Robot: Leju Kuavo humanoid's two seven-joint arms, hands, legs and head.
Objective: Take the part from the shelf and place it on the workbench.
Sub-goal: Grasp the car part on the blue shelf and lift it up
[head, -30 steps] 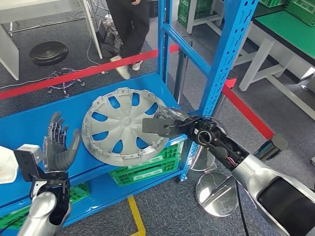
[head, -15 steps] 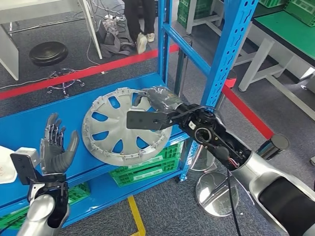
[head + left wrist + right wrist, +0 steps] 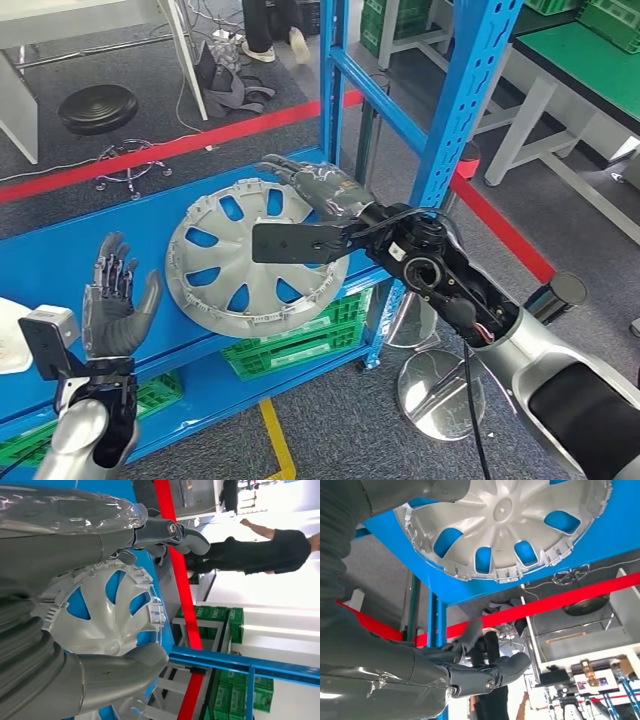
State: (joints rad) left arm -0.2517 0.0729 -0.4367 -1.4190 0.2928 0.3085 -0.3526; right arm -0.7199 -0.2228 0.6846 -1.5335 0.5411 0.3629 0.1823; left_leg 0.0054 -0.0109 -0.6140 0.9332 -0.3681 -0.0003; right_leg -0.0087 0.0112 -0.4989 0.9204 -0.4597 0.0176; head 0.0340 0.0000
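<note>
Hubcap (image 3: 245,255): silver-grey moulded plastic, satin finish. Shelf (image 3: 60,240): blue painted metal, smooth, slightly glossy. Crate (image 3: 302,335): green plastic.

The blue shelf (image 3: 68,250) carries 1 silver wheel cover (image 3: 226,255), lying flat toward its 3 o'clock end

I see the part, a silver-grey plastic hubcap (image 3: 249,255), lying flat on the blue shelf (image 3: 68,245) with its ribbed inner side up. It is round, with spokes running out from a small centre hub and blue showing through the openings between them. Small clips ring its rim. It sits near the shelf's front edge, close to the blue upright post, and its near edge slightly overhangs the shelf lip.
</note>
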